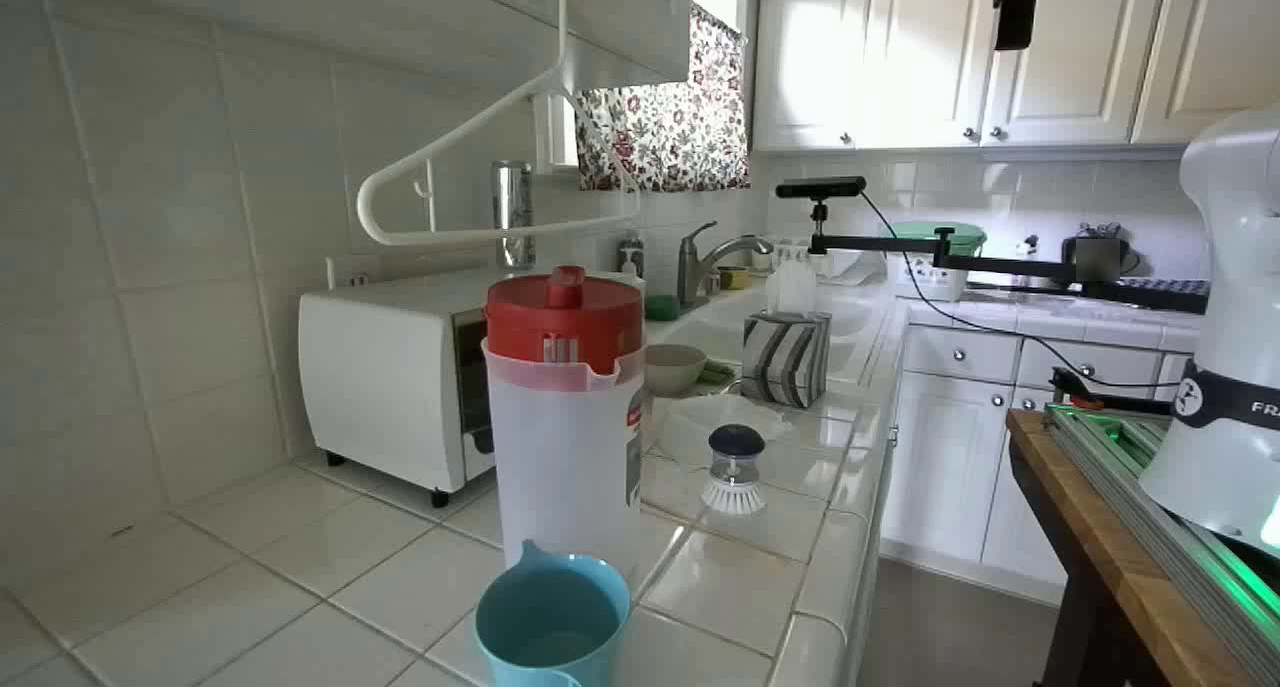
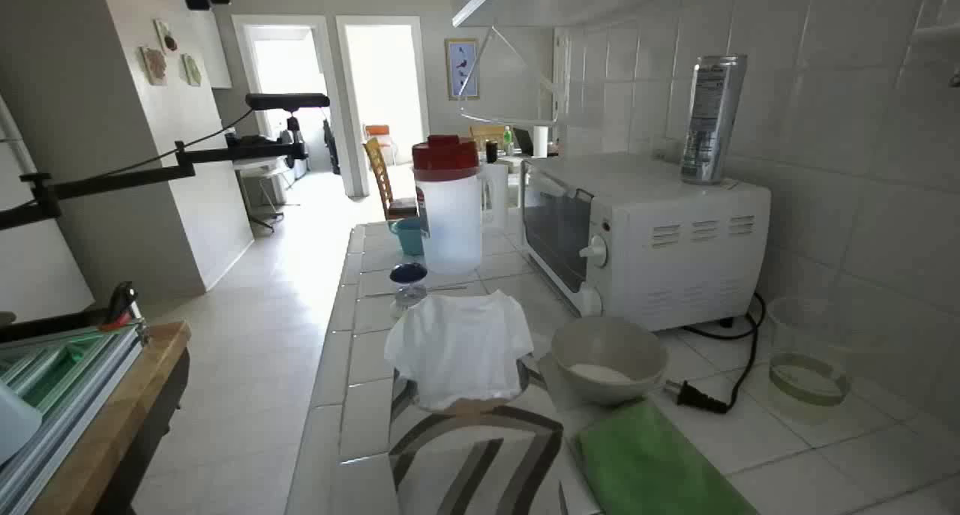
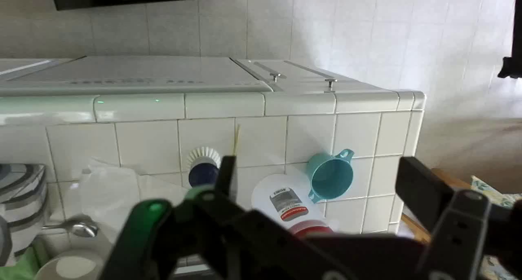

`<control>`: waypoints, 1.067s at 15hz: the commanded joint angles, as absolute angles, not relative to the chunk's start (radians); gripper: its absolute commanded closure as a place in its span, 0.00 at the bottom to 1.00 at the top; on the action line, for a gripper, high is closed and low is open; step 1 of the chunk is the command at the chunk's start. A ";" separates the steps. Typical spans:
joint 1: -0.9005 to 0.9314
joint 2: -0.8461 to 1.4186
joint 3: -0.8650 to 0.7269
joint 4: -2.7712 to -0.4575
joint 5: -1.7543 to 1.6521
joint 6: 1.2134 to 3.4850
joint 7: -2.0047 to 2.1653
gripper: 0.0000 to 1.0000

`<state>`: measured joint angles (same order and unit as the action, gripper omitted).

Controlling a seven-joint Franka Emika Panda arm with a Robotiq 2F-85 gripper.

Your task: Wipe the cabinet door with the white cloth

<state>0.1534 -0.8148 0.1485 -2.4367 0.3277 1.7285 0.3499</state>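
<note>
Wrist view: beyond the spread hand [image 3: 316,175] stand brush [image 3: 203,172], pitcher [image 3: 282,204] and teal cup [image 3: 332,178].

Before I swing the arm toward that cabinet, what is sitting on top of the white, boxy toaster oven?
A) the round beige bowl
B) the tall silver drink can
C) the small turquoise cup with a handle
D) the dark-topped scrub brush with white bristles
B: both exterior views show the tall silver drink can with its base on the roof of the white, boxy toaster oven.
</note>
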 commanded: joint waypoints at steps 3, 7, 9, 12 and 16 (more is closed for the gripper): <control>0.125 -0.816 0.167 -2.432 0.342 1.719 0.335 0.00; 0.125 -0.816 0.167 -2.432 0.342 1.719 0.335 0.00; 0.125 -0.816 0.167 -2.432 0.342 1.719 0.335 0.00; 0.125 -0.816 0.167 -2.432 0.342 1.719 0.335 0.00; 0.006 -0.813 0.139 -2.495 0.202 1.709 0.374 0.00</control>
